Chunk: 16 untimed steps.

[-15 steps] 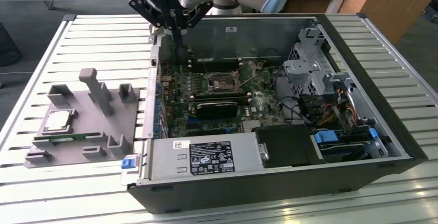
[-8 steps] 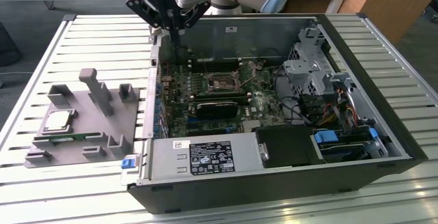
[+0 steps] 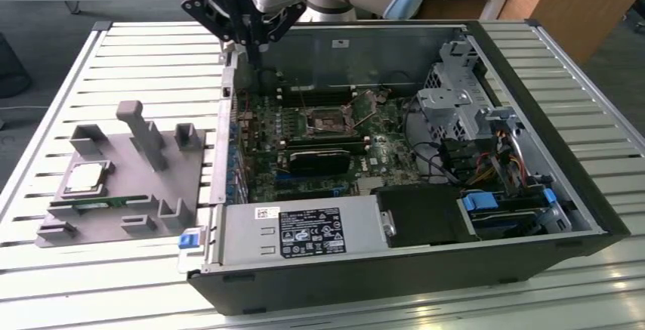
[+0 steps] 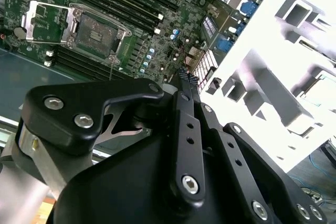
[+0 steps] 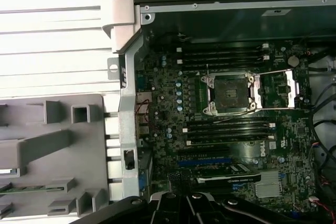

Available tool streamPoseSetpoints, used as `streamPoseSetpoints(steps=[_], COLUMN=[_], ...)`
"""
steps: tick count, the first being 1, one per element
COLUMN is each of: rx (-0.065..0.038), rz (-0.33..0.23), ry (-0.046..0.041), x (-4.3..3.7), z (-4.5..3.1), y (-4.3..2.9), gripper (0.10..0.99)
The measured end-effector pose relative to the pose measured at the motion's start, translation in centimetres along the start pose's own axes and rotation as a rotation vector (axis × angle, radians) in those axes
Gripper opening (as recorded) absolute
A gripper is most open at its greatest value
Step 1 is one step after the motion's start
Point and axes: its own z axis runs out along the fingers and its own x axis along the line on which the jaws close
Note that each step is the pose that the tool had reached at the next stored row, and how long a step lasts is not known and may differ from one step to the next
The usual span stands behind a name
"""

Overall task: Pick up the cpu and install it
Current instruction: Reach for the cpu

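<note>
Now, exterior view, cpu [image 3: 86, 177] on holder [image 3: 141, 188], both wrist views, socket [image 5: 229, 94] [image 4: 94, 29]

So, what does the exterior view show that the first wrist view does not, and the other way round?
Exterior view: the whole cpu lying on the grey holder block, the power supply and the drive bays.

First wrist view: a look straight down on the load plate, swung open beside the socket.

Shared: the socket without a chip, the memory slots, the holder block, and the gripper above the case wall.
</note>
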Motion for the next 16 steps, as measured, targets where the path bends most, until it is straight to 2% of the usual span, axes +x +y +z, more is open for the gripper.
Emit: streamPoseSetpoints(steps=[16], rx=[0.000], rz=[0.000], ry=[0.0000], x=[0.89], z=[0.09], y=[-0.07], gripper=[0.106])
